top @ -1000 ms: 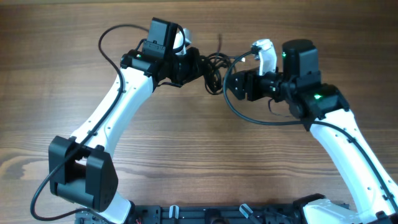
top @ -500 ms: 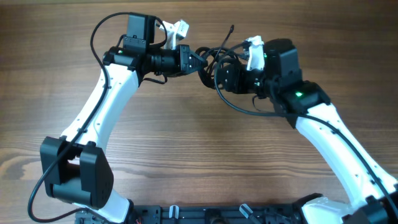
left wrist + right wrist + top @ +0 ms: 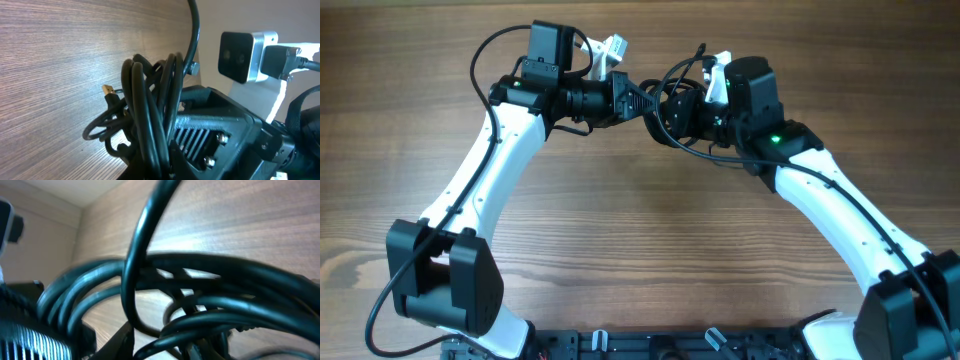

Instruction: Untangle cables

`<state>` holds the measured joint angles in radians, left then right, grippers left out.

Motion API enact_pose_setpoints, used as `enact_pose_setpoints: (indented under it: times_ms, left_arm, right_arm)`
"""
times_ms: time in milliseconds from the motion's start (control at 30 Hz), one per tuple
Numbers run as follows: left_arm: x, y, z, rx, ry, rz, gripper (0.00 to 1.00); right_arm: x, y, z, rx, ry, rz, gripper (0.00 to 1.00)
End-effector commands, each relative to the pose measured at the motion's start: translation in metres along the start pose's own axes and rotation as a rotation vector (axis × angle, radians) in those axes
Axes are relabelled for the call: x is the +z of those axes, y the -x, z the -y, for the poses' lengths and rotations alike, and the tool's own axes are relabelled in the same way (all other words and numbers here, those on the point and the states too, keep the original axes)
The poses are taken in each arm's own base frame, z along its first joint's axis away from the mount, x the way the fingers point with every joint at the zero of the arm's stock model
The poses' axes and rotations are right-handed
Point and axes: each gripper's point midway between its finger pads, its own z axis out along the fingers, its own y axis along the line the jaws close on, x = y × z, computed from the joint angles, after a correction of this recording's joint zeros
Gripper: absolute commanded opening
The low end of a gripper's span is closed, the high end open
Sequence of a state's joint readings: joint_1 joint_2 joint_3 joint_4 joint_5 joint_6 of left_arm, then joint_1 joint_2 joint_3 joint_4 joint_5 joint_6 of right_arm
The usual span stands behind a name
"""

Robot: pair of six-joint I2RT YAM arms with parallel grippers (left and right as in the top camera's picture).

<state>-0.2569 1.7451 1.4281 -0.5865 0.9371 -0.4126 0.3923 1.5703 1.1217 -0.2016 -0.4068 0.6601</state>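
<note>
The cables [image 3: 658,100] are a knotted black bundle hanging between my two grippers near the table's far edge, and one loose end [image 3: 701,48] sticks up. My left gripper [image 3: 638,100] is shut on the bundle from the left. In the left wrist view the loops [image 3: 150,105] rise from the jaws [image 3: 167,167], with a gold plug tip [image 3: 106,90] at the side. My right gripper [image 3: 674,108] reaches in from the right. In the right wrist view, strands [image 3: 210,305] cross between its fingers [image 3: 121,340]. Both fingers show, but its hold is unclear.
The right arm's wrist camera [image 3: 245,54] hangs close behind the bundle in the left wrist view. Thick black robot wires loop by both wrists [image 3: 695,150]. Bare wooden table [image 3: 640,240] lies in front of the grippers. The arm bases [image 3: 440,290] stand at the near edge.
My right gripper has moved left into the bundle and its jaws have narrowed. My left gripper has turned and shifted slightly, still holding the cables.
</note>
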Motion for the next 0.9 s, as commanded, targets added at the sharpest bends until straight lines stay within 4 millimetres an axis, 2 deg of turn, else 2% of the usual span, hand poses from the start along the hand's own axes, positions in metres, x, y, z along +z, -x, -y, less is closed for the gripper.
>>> enact_pose_setpoints:
  times_ms: [0, 100, 200, 333, 467, 500, 567, 700, 767, 867]
  left_arm:
    - [0.003, -0.004, 0.012, -0.012, -0.043, -0.029, 0.04]
    - [0.003, -0.005, 0.011, -0.025, -0.041, -0.032, 0.04]
    - [0.003, -0.005, 0.011, -0.035, -0.041, -0.032, 0.04]
    - [0.001, -0.002, 0.004, -0.047, -0.007, -0.016, 0.04]
    - [-0.003, 0.002, -0.032, -0.096, 0.182, 0.041, 0.04]
    - [-0.007, 0.002, -0.049, -0.118, 0.276, 0.062, 0.04]
    - [-0.01, 0.001, -0.059, -0.131, 0.332, 0.072, 0.04]
    - [-0.013, 0.002, -0.066, -0.13, 0.375, 0.086, 0.04]
    - [-0.014, 0.003, -0.07, -0.13, 0.397, 0.095, 0.04]
    - [-0.018, 0.003, -0.078, -0.137, 0.446, 0.107, 0.04]
  right_arm:
    - [0.008, 0.009, 0.0, 0.012, -0.001, 0.03, 0.28]
    - [0.007, 0.014, 0.004, 0.011, -0.026, 0.056, 0.23]
    - [0.005, 0.02, 0.01, 0.013, -0.041, 0.077, 0.04]
    - [-0.011, 0.033, 0.01, 0.013, 0.009, 0.084, 0.04]
    - [-0.048, 0.05, -0.003, -0.02, 0.119, 0.102, 0.05]
    - [-0.071, 0.057, -0.007, -0.036, 0.16, 0.12, 0.04]
    - [-0.092, 0.064, -0.006, -0.03, 0.17, 0.145, 0.04]
    - [-0.127, 0.071, 0.013, 0.003, 0.118, 0.187, 0.04]
    - [-0.136, 0.07, 0.024, 0.011, 0.082, 0.192, 0.04]
    - [-0.142, 0.067, 0.056, 0.068, -0.034, 0.192, 0.04]
